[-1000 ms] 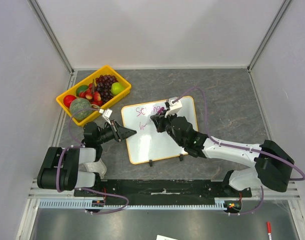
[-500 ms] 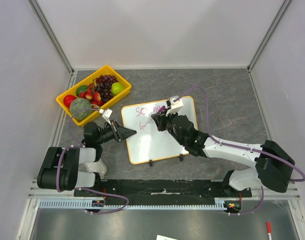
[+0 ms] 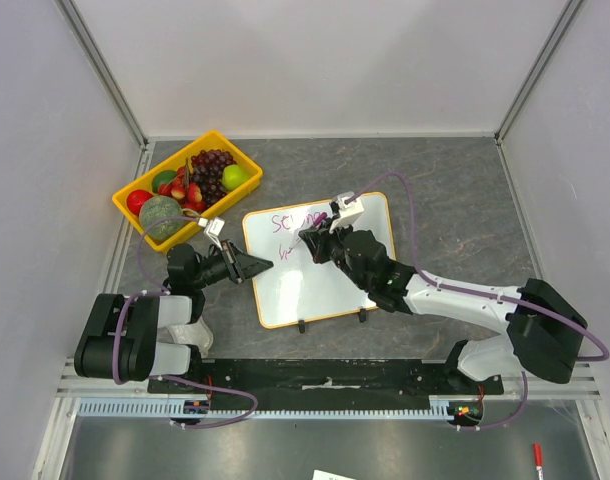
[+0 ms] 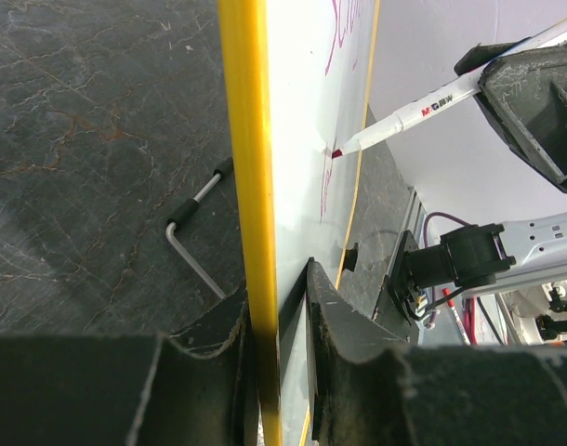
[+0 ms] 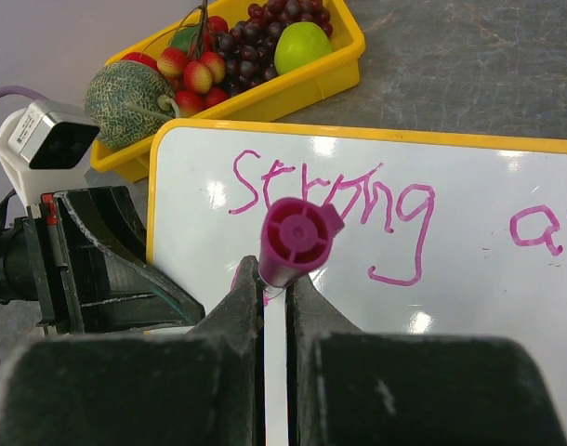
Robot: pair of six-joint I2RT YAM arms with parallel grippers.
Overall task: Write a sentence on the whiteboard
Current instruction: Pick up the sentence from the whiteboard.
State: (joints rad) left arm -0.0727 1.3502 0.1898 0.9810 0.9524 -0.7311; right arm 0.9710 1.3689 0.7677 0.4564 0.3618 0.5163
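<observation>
nearest us, the left pincer (image 4: 279,283) stayed clenched on the frame of the whiteboard (image 3: 295,295) at its 9 o'clock edge, steadying it on the worktop (image 3: 455,190). nothing there had shifted over the last second. just beyond, the right pincer (image 5: 276,279) was clamped on the marker (image 4: 423,104). it had only nudged a little toward 12 o'clock and back, so the tip sat at the board's surface near the start of the second line. of the sentence (image 5: 335,200), "string" and the beginning of another word stood on the top line, with a short stroke beneath. we judged the writing to be under way in small strokes, with most of the second line yet to come. farther off, at 10 o'clock from the board, the fruit tray (image 3: 242,153) lay as before.
</observation>
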